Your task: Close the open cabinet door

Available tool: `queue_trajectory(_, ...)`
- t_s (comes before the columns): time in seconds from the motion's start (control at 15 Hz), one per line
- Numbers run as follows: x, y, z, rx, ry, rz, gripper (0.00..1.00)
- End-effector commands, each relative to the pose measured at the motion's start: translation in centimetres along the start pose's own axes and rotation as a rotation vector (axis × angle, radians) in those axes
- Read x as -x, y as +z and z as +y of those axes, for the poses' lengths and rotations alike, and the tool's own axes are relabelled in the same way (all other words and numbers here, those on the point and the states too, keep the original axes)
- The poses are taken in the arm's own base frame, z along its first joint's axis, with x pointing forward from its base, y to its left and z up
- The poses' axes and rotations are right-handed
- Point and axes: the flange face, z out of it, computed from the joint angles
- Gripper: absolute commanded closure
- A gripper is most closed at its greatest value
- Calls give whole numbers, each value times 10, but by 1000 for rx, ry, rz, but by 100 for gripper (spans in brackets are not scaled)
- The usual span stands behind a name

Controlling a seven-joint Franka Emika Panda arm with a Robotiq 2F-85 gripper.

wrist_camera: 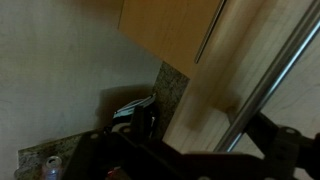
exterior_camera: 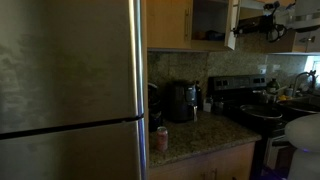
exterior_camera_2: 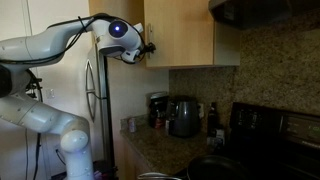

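A dim kitchen has wood wall cabinets above a granite counter (exterior_camera: 200, 135), and a tall stainless refrigerator (exterior_camera: 70, 80) stands on the left. The cabinet door (exterior_camera_2: 180, 35) is high on the wall and swung out into the room. In an exterior view its light-brown front faces me. In an exterior view it shows only as a thin pale strip (exterior_camera: 232, 22) just right of the dark cabinet opening (exterior_camera: 210, 18).

The white arm (exterior_camera_2: 40, 50) reaches up from low on the left. Its gripper (exterior_camera_2: 143, 50) sits at the door's free edge, the edge farthest from the wall and low on the door. I cannot tell whether it touches the wood or is just beside it. The fingers are small and dark here, but they are spread wide and holding nothing.

In the wrist view a pale wood panel fills the right side, very close to the dark gripper body. A blurred metal bar (wrist_camera: 270, 85) crosses it, and I take that to be the door's handle.

Several things could go wrong from here:
- The contact is at the very edge, so a push could slide off and leave the door ajar.
- The handle bar could snag a finger as the door swings.
- Following the door all the way in could trap the fingers against the cabinet frame.
- A hard shove could slam the door.
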Motion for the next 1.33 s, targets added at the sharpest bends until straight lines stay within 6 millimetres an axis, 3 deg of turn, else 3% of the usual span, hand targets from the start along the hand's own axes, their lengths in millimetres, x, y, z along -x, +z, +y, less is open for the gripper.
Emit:
queue_trajectory(0.0,-10,6,-12,-67,41,1,0)
queue_trajectory(0.33,0,64,-45,-96,154,-82,0)
queue_trajectory(0.8,64,168,-69,-203,161,-81,0)
queue_trajectory(0.93,75,179,-67,-231,154,-47,0)
queue_trajectory(1.13,76,175,-60,-282,122,44,0)
queue_trajectory(1.27,59,162,-55,-307,86,185,0)
